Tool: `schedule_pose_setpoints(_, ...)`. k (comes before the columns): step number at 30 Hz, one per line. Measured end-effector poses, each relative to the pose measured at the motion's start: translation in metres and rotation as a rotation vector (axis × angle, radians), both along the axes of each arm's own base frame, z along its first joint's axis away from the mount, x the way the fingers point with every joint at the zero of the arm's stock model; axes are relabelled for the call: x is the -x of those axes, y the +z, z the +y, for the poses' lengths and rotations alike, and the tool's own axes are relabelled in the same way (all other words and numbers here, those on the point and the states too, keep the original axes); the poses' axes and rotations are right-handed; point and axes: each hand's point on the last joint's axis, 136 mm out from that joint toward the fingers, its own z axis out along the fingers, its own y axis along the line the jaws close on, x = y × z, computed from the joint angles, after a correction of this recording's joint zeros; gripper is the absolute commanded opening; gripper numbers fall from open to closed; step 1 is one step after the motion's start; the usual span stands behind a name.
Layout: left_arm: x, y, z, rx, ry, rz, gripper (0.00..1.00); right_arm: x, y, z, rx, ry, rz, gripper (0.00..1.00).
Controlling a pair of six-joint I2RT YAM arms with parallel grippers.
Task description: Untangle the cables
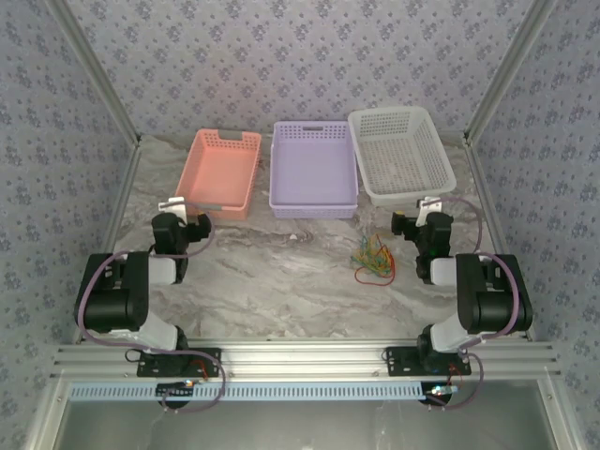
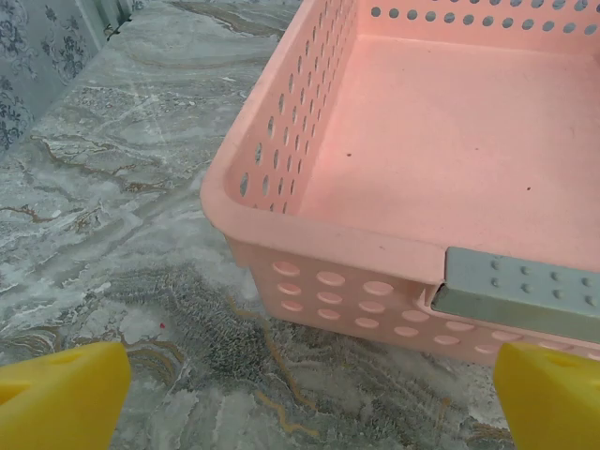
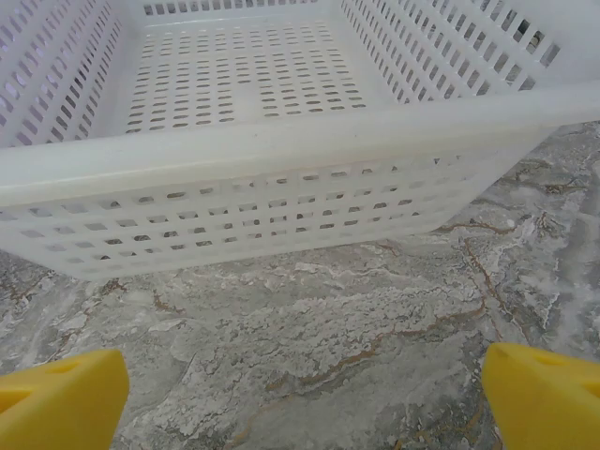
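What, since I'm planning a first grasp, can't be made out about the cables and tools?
Thin multicoloured cables: top view, too small to tell which strand crosses which or where ends lie.
Left tool: left wrist view, yellow fingertips cut off by the bottom edge.
Right tool: right wrist view, likewise cut off.
Grey plate on the peach perforated plastic basket: left wrist view, cut off by the right edge.

Smooth tabletop [image 1: 281, 281] with a matt grey marble look. The pink basket [image 2: 328, 291] is smooth plastic with a faint sheen, punched with round holes; the white basket [image 3: 281, 141] is matt slotted plastic. The near rail [image 1: 309, 354] is ribbed bare metal. The left gripper [image 2: 305, 403] has matt yellow fingertips [image 2: 56, 398]
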Motion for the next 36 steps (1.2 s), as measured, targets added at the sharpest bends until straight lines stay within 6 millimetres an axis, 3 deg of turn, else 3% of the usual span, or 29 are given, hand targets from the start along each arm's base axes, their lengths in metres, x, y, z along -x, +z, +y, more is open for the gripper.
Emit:
schedule_pose_setpoints(28,0.006,0.005,-0.006,-0.025,-0.006,0.022,0.99,0.004,0.002,-0.006,0.02,-0.048,0.033,0.99)
schedule_pose_setpoints(30,0.014,0.031,-0.022,-0.045,-0.035,-0.003,0.99,0.009,0.024,-0.01,0.027,-0.072,0.018,0.99)
schedule_pose_setpoints(31,0.019,0.058,-0.036,-0.056,-0.065,-0.051,0.99,0.012,0.048,-0.011,0.03,-0.083,-0.024,0.99)
schedule_pose_setpoints(33,0.027,0.122,-0.061,-0.068,-0.12,-0.181,0.99,0.02,0.107,-0.01,0.017,-0.096,-0.142,0.99)
schedule_pose_setpoints(36,0.051,0.243,-0.101,-0.029,-0.206,-0.389,0.99,0.038,0.228,-0.002,-0.055,-0.096,-0.351,0.99)
